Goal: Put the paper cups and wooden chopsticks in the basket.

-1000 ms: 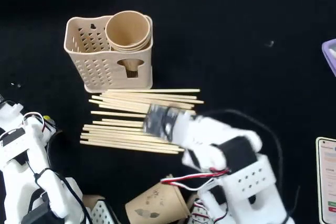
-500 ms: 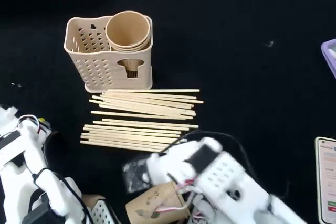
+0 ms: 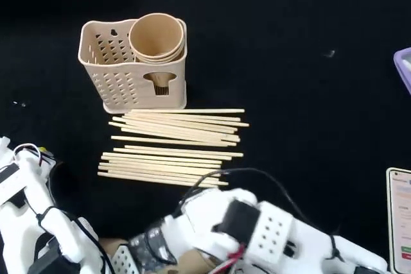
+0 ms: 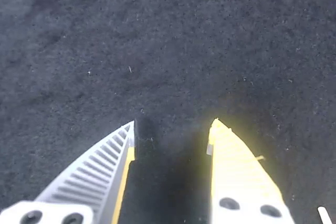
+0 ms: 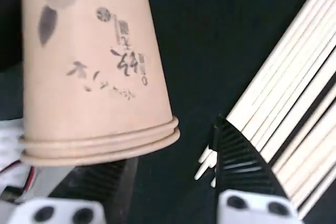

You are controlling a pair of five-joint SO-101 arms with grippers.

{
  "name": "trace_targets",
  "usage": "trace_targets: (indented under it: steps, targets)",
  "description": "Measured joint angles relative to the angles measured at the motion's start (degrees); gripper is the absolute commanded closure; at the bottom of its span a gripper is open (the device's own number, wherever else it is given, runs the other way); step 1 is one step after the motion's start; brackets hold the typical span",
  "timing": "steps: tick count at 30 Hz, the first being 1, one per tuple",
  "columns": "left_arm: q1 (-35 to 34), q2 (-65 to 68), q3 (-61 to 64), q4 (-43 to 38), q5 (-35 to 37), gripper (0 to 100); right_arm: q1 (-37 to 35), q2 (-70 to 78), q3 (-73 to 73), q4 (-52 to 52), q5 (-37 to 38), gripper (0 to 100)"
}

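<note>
Looking down on the black table [image 3: 308, 94], the right arm [image 3: 257, 235] takes up the near edge, white and bulky, stretched low across the cloth just below the chopsticks. The left arm [image 3: 32, 222] sits at the near left corner, well apart from the basket.

At the far left stands the basket [image 3: 128, 88], upright and beige, with perforated walls and two compartments. A stack of paper cups [image 3: 156, 35] is nested in the compartment that sits to the right in the high view, rims poking above the wall.

Just in front of the basket, the wooden chopsticks [image 3: 173, 126] lie flat on the table in two loose bundles. They all run roughly side to side, every one of them out on the cloth.

Now the loose paper cup [image 5: 94, 77]: its printed side wall faces the wrist camera and its rim is turned toward the right gripper [image 5: 170, 156]. That gripper's jaws are spread apart with the cup's rim right at their mouth and nothing clamped. Chopstick ends lie just beside one of its fingers.

The left gripper [image 4: 173, 127] has its fingers parted too, holding nothing, with black cloth beneath.
</note>
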Motion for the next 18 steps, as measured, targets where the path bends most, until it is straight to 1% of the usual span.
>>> trace_targets:
  steps: [6,8,11,12,13,18]
  targets:
    - [0.0,0.0,0.0,0.0,0.0,78,-4.7,-8.3,0.6,0.0,-0.9,80.7]
    - [0.0,0.0,0.0,0.0,0.0,78,-6.9,-10.1,1.3,0.0,-0.9,85.2]
    - [0.0,0.0,0.0,0.0,0.0,78,-8.9,-11.5,1.6,0.0,-1.4,97.3]
    - [0.0,0.0,0.0,0.0,0.0,78,-9.2,-11.9,1.6,0.0,-1.4,99.2]
    - [0.0,0.0,0.0,0.0,0.0,78,-9.3,-12.1,1.6,0.0,-1.4,98.1]
    - [0.0,0.0,0.0,0.0,0.0,78,-9.2,-12.8,1.4,0.0,-1.8,98.8]
